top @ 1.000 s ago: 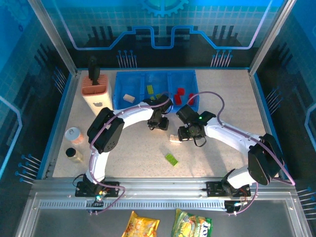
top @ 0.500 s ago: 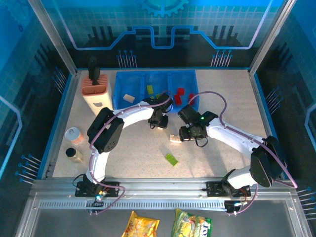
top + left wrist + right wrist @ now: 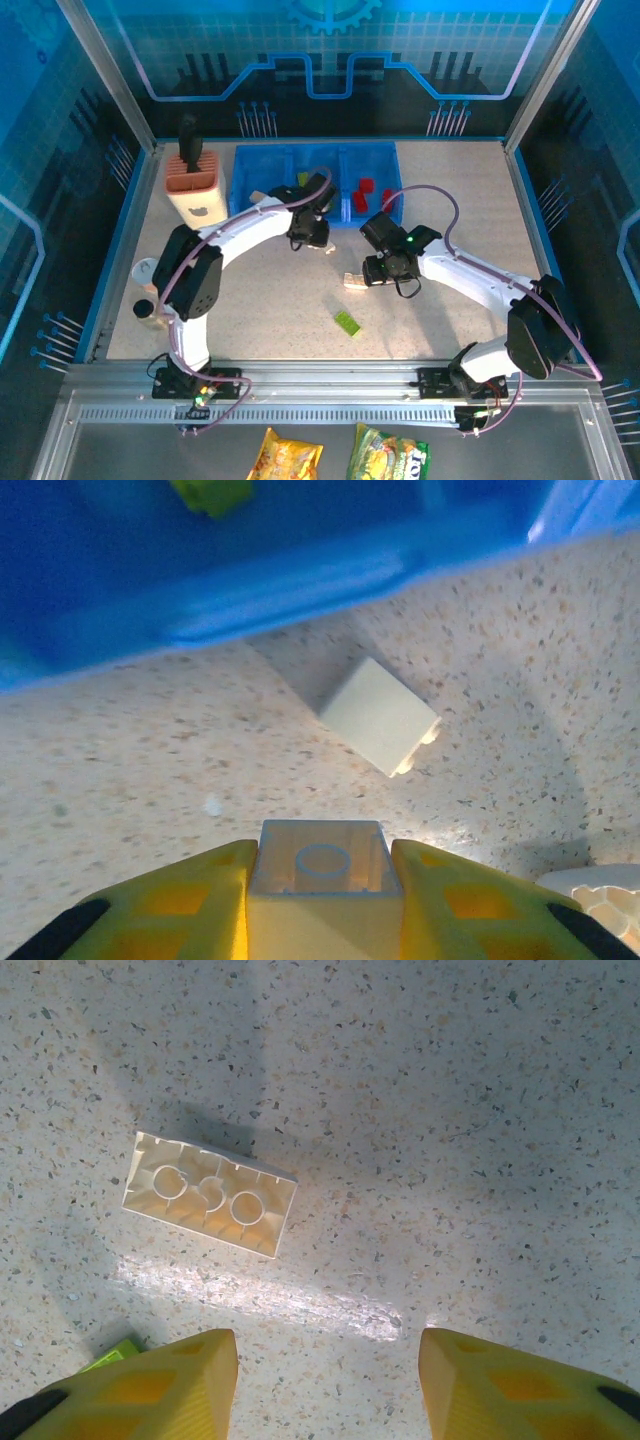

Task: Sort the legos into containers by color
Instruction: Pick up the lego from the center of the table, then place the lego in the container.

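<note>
Left pincer (image 3: pixel 322 865) gripping small cream-white plastic brick (image 3: pixel 322 905) | translucent blue plastic tray (image 3: pixel 250 575) wall lying just ahead | risk: brick clipping wall, slipping out | right pincer (image 3: pixel 328 1385) half open

- The left gripper (image 3: pixel 305 241) now sits farther left, closer to the front wall of the blue tray (image 3: pixel 240 212).
- The left arm's elbow (image 3: pixel 190 280) swings outward, partly covering the orange-lidded jar (image 3: pixel 143 268).

I see the tray (image 3: pixel 250 170) at the table's (image 3: pixel 460 200) back; a block (image 3: pixel 195 190) left of it; one brick (image 3: pixel 354 281) before it, another brick (image 3: pixel 348 322) nearer me.
</note>
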Tool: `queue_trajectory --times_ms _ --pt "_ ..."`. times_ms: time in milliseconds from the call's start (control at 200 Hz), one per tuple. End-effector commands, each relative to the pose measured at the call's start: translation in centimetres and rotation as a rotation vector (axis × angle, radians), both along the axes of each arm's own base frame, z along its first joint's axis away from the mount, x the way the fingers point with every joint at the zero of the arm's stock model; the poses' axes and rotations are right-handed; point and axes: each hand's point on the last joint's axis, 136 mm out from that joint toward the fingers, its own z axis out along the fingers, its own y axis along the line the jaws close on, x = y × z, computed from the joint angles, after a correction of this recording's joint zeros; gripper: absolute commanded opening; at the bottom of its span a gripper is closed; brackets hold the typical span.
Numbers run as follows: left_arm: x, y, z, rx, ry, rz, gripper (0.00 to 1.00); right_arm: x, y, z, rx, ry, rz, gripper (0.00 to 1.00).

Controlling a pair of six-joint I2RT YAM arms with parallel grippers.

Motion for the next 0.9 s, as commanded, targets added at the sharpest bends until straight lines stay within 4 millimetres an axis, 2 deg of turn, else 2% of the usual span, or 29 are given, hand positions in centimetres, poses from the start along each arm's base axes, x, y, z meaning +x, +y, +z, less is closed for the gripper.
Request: queue_trajectory --times_ms 0,160,410,500,660,895 --pt "0.1 2.9 2.8 0.014 -0.028 0.055 0.36 0.1 -0.2 -0.2 -0.005 0.017 -0.007 0.52" --pt "1.3 6.2 4.9 0.018 -0.058 0.117 0.36 0.1 -0.1 -0.3 -0.004 0.019 -0.005 0.52" --pt "4.2 10.6 6.7 0.024 -0.102 0.203 0.36 0.0 -0.3 -0.2 -0.007 0.02 -0.005 0.52" --pt "5.7 11.8 6.7 0.041 -0.114 0.225 0.36 0.0 -0.3 -0.2 -0.007 0.02 -0.007 0.52" --pt "9.0 13.4 5.5 0.051 -0.12 0.263 0.36 0.0 -0.4 0.1 -0.005 0.015 -0.009 0.52" --pt "14.1 14.2 4.4 0.027 -0.148 0.303 0.36 0.0 -0.5 0.3 -0.005 0.008 -0.012 0.52"
